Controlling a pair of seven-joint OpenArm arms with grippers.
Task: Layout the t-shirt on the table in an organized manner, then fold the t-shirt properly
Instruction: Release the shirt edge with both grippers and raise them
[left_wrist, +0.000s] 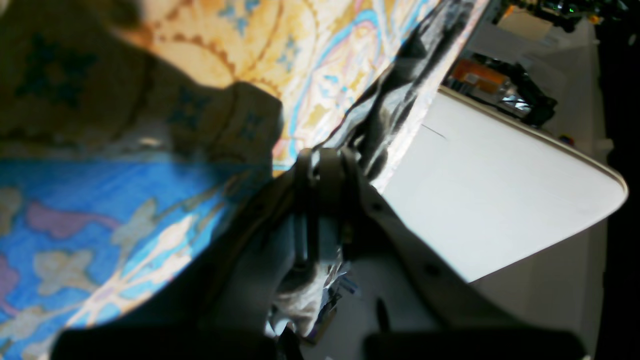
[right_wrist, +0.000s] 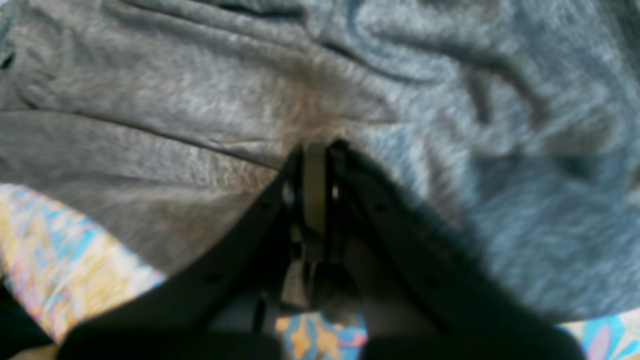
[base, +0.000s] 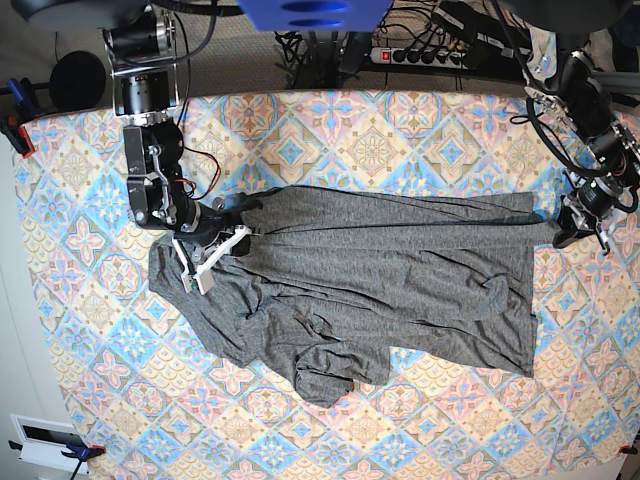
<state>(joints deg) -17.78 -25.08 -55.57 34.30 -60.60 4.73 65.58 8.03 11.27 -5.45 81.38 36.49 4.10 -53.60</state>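
1. Grippers first: the right gripper (right_wrist: 315, 150) is clenched, its jaws pressed together with the tips buried in a pinched ridge of the t-shirt (right_wrist: 210, 85). It appears to be grasping that fabric, though blur hides the exact contact.
2. In the base view this right gripper (base: 228, 238) sits on the picture's left, at the shirt's upper corner, just beside a wrinkled bunch of cloth.
3. The left gripper (left_wrist: 325, 160) is also clenched. A dark strip of t-shirt (left_wrist: 395, 100) runs up from its tips along the cloth edge, so it seems to be holding the shirt's edge or a sleeve end.
4. From the base camera the left gripper (base: 575, 228) stands at the far right of the picture, touching the shirt's stretched upper corner.
5. The t-shirt (base: 400, 280) lies across the middle of the table (base: 80, 330), a heather dark-grey garment. Its upper edge is drawn fairly straight between the two grippers, probably because they pull in opposite directions to spread it flat.
6. The lower part is not yet laid out: folds gather near the lower left, so folding looks not yet begun.
7. Hard to make out: which parts are sleeves, collar or hem. Both wrist views are blurred, and the left one is deeply shadowed.
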